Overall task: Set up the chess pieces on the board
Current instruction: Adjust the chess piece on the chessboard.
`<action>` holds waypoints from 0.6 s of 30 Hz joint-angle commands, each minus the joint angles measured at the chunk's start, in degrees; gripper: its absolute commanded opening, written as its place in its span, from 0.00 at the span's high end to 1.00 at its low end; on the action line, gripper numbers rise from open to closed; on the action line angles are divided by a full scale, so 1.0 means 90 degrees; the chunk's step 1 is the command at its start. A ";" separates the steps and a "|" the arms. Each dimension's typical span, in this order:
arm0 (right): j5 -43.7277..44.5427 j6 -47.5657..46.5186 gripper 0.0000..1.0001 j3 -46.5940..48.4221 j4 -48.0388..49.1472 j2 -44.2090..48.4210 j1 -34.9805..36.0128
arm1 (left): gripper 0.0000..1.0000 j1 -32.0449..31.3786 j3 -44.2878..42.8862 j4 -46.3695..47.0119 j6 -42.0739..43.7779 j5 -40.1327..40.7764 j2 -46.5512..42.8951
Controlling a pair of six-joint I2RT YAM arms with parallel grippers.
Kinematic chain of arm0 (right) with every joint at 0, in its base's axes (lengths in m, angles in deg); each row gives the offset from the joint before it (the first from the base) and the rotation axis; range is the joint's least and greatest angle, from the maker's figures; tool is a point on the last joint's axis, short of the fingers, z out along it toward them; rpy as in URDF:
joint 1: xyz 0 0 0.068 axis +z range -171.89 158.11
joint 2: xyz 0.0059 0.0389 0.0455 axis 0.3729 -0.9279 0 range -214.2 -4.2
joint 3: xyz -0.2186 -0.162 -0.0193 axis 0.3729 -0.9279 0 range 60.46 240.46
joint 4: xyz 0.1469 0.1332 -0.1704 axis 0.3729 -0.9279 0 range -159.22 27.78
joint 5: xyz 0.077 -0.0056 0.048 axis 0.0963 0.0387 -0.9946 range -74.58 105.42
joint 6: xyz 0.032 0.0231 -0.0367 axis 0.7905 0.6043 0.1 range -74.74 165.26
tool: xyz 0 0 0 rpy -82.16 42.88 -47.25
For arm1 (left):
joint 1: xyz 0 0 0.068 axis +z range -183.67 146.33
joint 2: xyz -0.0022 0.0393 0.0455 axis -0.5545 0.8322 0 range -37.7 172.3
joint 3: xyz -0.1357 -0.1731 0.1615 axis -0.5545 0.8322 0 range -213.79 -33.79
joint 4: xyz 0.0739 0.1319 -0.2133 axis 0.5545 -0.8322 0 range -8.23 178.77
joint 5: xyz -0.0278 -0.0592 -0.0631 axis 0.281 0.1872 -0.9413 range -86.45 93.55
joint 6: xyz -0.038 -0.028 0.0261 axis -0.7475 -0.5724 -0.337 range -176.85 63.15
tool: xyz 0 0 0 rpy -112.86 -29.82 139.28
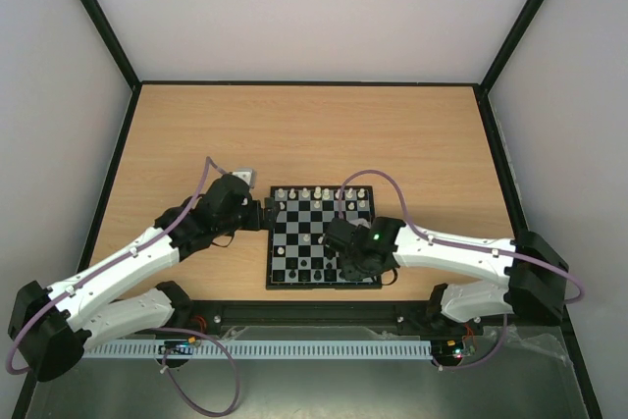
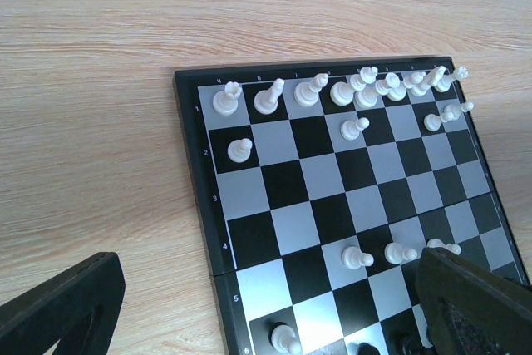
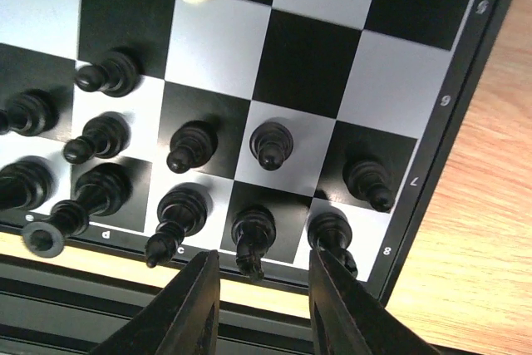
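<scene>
Chess pieces (image 3: 270, 145) in black stand in two edge rows of the board (image 3: 299, 56) under the right gripper (image 3: 259, 268), whose slightly parted fingers grip nothing, one piece standing just beyond their gap. Left gripper (image 2: 270, 259), spread wide and empty, hangs near the board's other end, where white pieces (image 2: 266, 99) line the outermost row; wooden table (image 2: 100, 81) surrounds.
</scene>
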State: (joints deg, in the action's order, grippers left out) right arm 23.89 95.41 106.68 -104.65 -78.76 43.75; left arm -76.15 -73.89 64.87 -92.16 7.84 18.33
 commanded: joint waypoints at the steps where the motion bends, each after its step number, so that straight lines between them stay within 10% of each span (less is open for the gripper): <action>1: 0.0403 0.0184 0.70 0.0243 -0.0705 0.0311 0.0025 | 0.01 -0.0026 0.0073 0.0034 0.0059 -0.0038 -0.0050; 18: 0.0573 0.0392 0.77 -0.0238 -0.0654 0.0093 -0.0282 | 0.01 -0.0026 0.0080 0.0041 0.0107 -0.0095 -0.0051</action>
State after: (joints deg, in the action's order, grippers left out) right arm 28.42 98.21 106.04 -108.41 -77.28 41.68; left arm -76.15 -73.89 64.89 -91.76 7.45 18.33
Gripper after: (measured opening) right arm 0.233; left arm 0.990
